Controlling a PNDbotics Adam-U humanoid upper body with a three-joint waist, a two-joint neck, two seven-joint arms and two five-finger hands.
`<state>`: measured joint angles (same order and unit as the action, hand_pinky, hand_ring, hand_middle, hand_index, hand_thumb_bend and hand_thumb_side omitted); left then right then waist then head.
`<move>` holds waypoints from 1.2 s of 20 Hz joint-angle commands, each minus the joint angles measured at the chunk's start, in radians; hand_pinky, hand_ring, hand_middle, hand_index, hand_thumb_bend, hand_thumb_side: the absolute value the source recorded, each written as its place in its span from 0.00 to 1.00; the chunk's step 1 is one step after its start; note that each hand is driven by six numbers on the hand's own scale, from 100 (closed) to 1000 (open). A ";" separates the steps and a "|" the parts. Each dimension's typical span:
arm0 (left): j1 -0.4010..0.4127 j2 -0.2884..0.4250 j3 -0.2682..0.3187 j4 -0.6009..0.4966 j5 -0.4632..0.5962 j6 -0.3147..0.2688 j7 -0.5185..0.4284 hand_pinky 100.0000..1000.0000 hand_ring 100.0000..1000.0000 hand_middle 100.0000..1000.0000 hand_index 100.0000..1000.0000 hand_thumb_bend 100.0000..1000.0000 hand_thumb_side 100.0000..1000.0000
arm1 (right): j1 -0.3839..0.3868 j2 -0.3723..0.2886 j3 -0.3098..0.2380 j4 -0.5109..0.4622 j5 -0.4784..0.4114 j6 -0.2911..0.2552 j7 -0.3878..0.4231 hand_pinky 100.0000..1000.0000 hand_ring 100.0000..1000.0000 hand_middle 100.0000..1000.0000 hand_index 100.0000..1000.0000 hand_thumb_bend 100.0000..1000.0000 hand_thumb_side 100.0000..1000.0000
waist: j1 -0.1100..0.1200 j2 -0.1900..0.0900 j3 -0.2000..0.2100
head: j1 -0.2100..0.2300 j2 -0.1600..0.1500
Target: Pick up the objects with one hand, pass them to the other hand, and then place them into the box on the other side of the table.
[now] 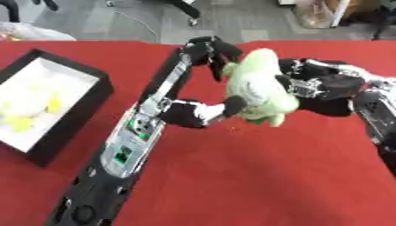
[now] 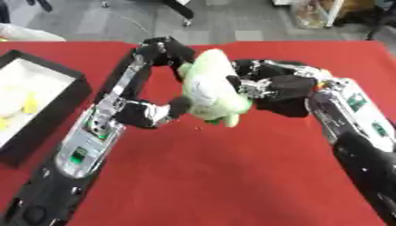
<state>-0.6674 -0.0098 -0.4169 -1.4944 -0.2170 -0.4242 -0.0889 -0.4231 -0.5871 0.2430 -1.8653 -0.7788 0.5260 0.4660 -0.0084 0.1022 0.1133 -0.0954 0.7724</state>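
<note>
A pale green soft object [image 1: 259, 84] hangs above the middle of the red table, between both hands. My left hand [image 1: 166, 88] reaches in from the lower left. Its long fingers [image 1: 213, 48] curl at the object's upper left side and its thumb presses the lower left side. My right hand [image 1: 325, 86] comes from the right with its fingers curled against the object's right side. Both hands hold it at once. A black box [image 1: 81, 112] with a white inside stands at the table's left edge, with yellow-green items [image 1: 54, 103] in it.
Red cloth [image 1: 255, 176] covers the table, bare in front of the hands apart from a small speck [image 1: 232, 129] under the object. My left forearm [image 1: 123, 154] lies across the lower left. Grey floor and furniture legs show beyond the far edge.
</note>
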 commanded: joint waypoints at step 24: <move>-0.021 0.013 -0.022 -0.002 -0.034 -0.053 -0.181 0.39 0.48 0.63 0.78 0.60 0.50 | -0.010 -0.022 0.003 0.000 0.041 -0.098 0.211 0.55 0.51 0.25 0.16 0.00 0.00 | -0.005 -0.006 -0.006 | 0.005 -0.002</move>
<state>-0.6683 -0.0004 -0.4380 -1.4874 -0.2447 -0.4757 -0.2711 -0.4220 -0.5869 0.2521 -1.8441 -0.7436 0.4361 0.6571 -0.0084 0.1022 0.1099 -0.0936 0.7724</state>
